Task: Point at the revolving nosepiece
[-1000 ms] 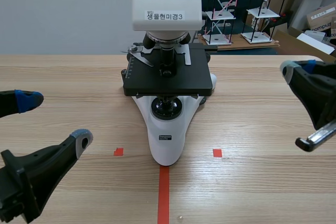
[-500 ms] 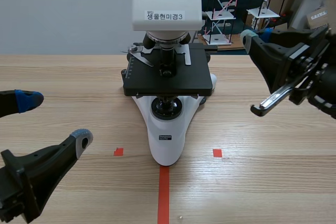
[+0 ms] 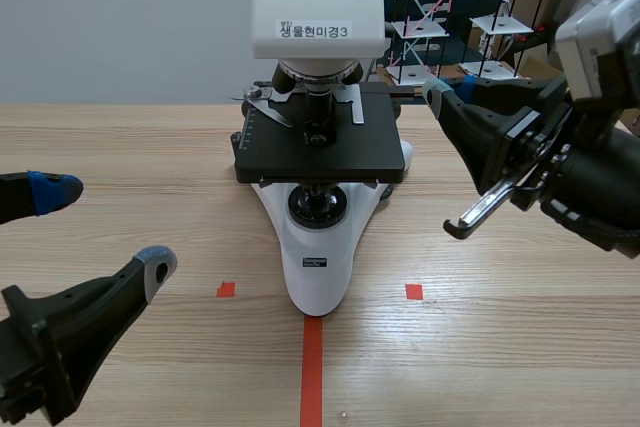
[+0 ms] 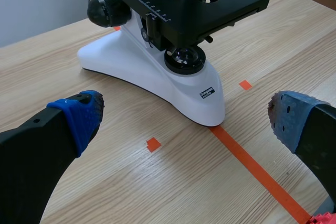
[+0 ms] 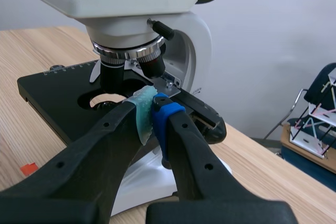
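The revolving nosepiece [image 5: 126, 51] sits under the white head of the microscope [image 3: 318, 277], just above its black stage [image 3: 345, 159]. The right claw [image 5: 152, 115], pads pressed together, hangs off the microscope's right rear, tips aimed toward the nosepiece and seemingly short of touching it. The left claw [image 4: 184, 118] is spread wide, low over the surface [image 3: 480, 347] at the microscope's front left.

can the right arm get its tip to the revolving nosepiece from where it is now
Probably yes. The right gripper is shut, its tips near the edge of the stage, and the revolving nosepiece sits ahead and above them with nothing between.
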Tool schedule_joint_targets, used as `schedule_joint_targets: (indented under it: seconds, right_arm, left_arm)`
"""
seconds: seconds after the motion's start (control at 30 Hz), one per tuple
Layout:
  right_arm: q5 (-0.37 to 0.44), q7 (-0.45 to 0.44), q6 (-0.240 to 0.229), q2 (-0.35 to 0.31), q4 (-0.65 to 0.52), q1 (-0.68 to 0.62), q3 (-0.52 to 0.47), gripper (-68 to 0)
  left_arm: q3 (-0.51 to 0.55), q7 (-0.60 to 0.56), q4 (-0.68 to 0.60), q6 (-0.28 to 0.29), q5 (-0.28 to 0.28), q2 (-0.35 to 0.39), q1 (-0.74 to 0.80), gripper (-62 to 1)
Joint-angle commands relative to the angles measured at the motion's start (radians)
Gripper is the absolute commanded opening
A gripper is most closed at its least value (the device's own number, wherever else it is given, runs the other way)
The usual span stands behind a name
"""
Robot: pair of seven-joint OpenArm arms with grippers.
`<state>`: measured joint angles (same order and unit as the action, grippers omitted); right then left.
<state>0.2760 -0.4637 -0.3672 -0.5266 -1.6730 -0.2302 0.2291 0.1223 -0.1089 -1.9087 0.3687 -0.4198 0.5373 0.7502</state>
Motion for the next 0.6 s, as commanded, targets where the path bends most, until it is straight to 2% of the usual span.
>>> schedule_joint_targets:
  seconds: [0.0, 0.57]
  right_arm:
    - [0.000, -0.026, 0.000, -0.013, -0.013, 0.023, -0.003, -66.0]
    - [-0.011, -0.030, 0.000, -0.014, -0.011, 0.048, 0.014, -66.0]
  left_arm:
    - [0.001, -0.013, -0.016, 0.001, -0.006, -0.005, 0.000, 1.4]
    - [0.001, -0.013, -0.016, 0.001, -0.006, -0.005, 0.000, 1.4]
